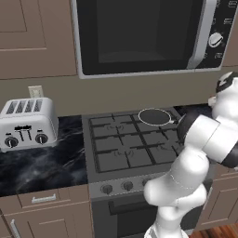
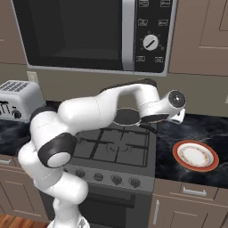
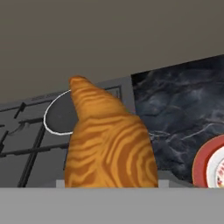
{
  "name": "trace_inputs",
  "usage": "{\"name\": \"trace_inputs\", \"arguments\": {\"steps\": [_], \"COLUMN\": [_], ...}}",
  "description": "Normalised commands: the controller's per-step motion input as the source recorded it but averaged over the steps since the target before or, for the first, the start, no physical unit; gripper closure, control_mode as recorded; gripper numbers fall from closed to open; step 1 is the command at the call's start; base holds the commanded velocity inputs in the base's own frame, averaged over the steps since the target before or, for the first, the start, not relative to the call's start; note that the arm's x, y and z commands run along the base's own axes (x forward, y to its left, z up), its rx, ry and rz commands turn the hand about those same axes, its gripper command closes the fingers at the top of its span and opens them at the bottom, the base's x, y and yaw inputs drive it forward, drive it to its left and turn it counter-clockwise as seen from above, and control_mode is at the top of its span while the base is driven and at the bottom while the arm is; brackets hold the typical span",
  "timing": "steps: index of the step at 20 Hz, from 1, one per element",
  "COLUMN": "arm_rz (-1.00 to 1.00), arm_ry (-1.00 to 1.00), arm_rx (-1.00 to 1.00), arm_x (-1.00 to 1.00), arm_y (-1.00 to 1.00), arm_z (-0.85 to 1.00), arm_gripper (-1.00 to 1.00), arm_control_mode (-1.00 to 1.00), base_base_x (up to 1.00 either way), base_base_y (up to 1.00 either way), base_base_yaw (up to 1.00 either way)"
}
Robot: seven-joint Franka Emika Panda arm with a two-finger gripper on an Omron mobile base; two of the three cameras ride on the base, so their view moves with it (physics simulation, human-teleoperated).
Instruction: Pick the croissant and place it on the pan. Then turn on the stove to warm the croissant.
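Note:
The orange-brown striped croissant looms large at the bottom of the hand view, held up in the air and hiding the fingertips. My gripper is shut on it, hovering above the counter just right of the stove. The small dark pan with its light rim sits on the back right burner, left of and beyond the hand; it also appears as pan and pan. The stove has a row of knobs along its front.
A white plate with an orange-red rim lies on the dark marble counter right of the stove. A silver toaster stands on the left counter. A large microwave hangs above the cooktop.

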Motion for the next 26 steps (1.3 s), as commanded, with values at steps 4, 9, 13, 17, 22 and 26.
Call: {"name": "trace_inputs", "arguments": {"steps": [4, 9, 13, 17, 22, 26], "arm_rz": [-0.02, 0.0, 0.0, 0.0, 0.0, 0.0], "arm_ry": [0.0, 0.09, 0.25, 0.23, 0.19, 0.06], "arm_rx": [0.0, 0.0, -0.01, -0.05, -0.04, 0.0], "arm_x": [0.0, 0.05, 0.26, 0.44, 0.51, 0.35], "arm_y": [0.73, 0.48, 0.36, 0.42, 0.36, 0.2], "arm_z": [0.0, 0.0, -0.01, 0.0, -0.03, -0.23], "arm_gripper": [1.0, 1.0, 1.0, 1.0, 1.0, 1.0], "arm_control_mode": [-1.0, -1.0, -1.0, -1.0, -1.0, -1.0], "base_base_x": [0.0, 0.0, 0.0, 0.0, 0.0, 0.0], "base_base_y": [0.0, 0.0, 0.0, 0.0, 0.0, 0.0], "base_base_yaw": [0.0, 0.0, 0.0, 0.0, 0.0, 0.0]}}
